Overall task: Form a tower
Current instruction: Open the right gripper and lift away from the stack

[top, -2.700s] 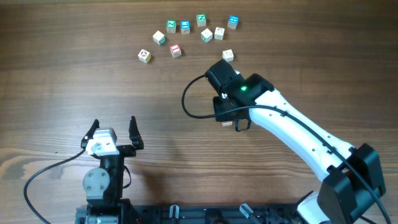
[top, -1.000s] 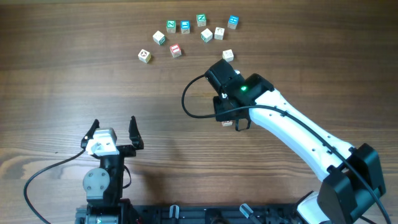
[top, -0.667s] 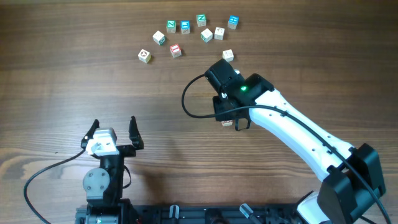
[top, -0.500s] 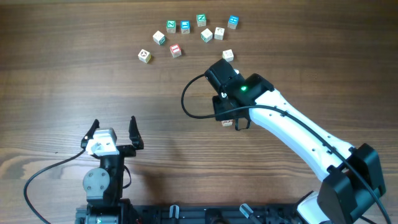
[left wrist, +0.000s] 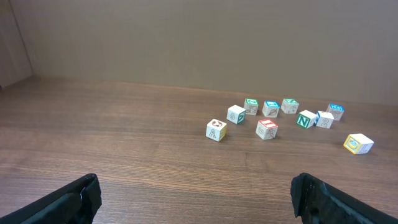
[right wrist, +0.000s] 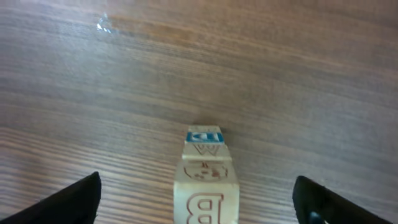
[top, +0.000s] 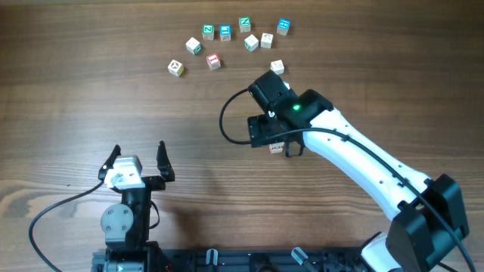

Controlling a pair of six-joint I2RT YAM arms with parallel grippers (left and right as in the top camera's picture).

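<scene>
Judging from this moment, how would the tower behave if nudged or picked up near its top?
Likely tippy: the tower is a narrow single column of separate cubes, so a sideways nudge would probably topple it. Gripped near the top, it would likely come apart rather than lift whole: nothing visibly joins the cubes.

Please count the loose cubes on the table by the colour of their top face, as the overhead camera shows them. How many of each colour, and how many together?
Green cubes: 2
Blue cubes: 2
Red cube: 1
Pale cubes, white or tan: 5
Total: 10 loose cubes; the tower is not counted.
</scene>
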